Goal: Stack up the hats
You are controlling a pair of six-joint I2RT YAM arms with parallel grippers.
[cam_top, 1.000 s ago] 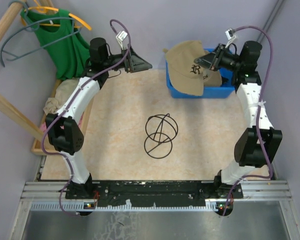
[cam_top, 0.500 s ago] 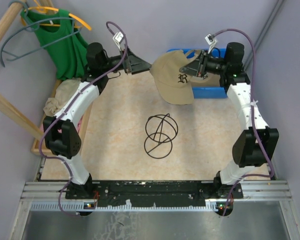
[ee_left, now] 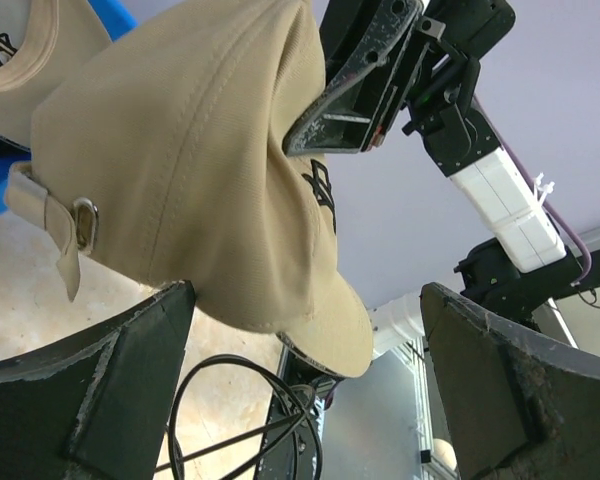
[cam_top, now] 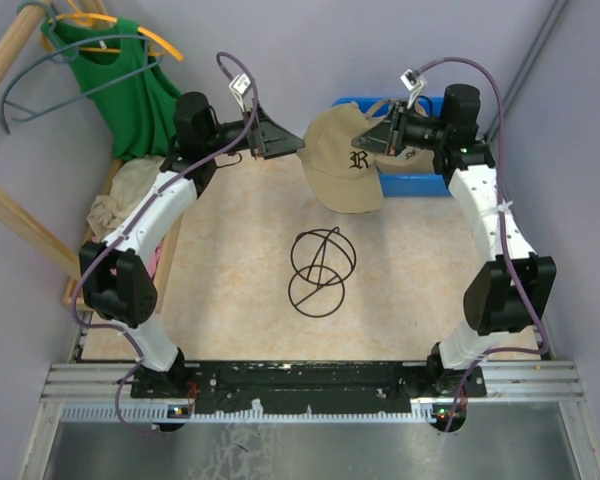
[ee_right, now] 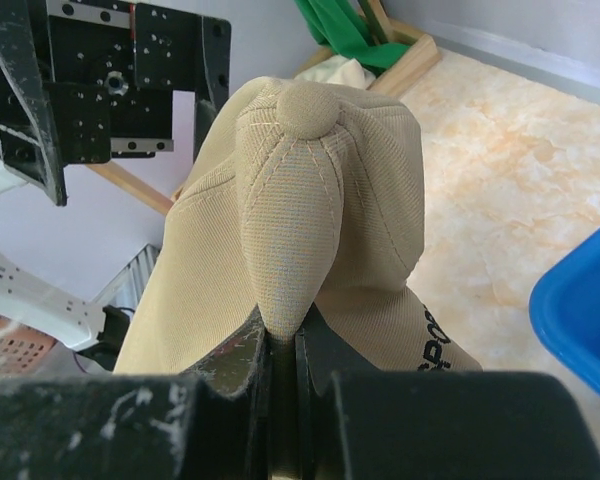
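A tan hat point(cam_top: 343, 170) with a dark embroidered logo hangs in the air over the far middle of the table. My right gripper point(cam_top: 377, 135) is shut on a fold of its crown point(ee_right: 280, 270). It fills the left wrist view point(ee_left: 190, 170), back strap to the left. My left gripper point(cam_top: 288, 135) is open just left of the hat, its fingers point(ee_left: 90, 390) wide apart and empty. A second tan hat point(ee_left: 10, 50) lies in the blue bin point(cam_top: 420, 182) behind. The black and white hats are out of view.
A dark wire-frame sphere point(cam_top: 321, 271) sits mid-table below the hat. A green garment on a hanger point(cam_top: 120, 75) and beige cloth point(cam_top: 130, 190) in a wooden tray are at the left. Wooden poles lean at far left.
My right gripper has carried the tan hat left, out of the blue bin and over the table. My left gripper has shifted slightly toward the near side of the table.
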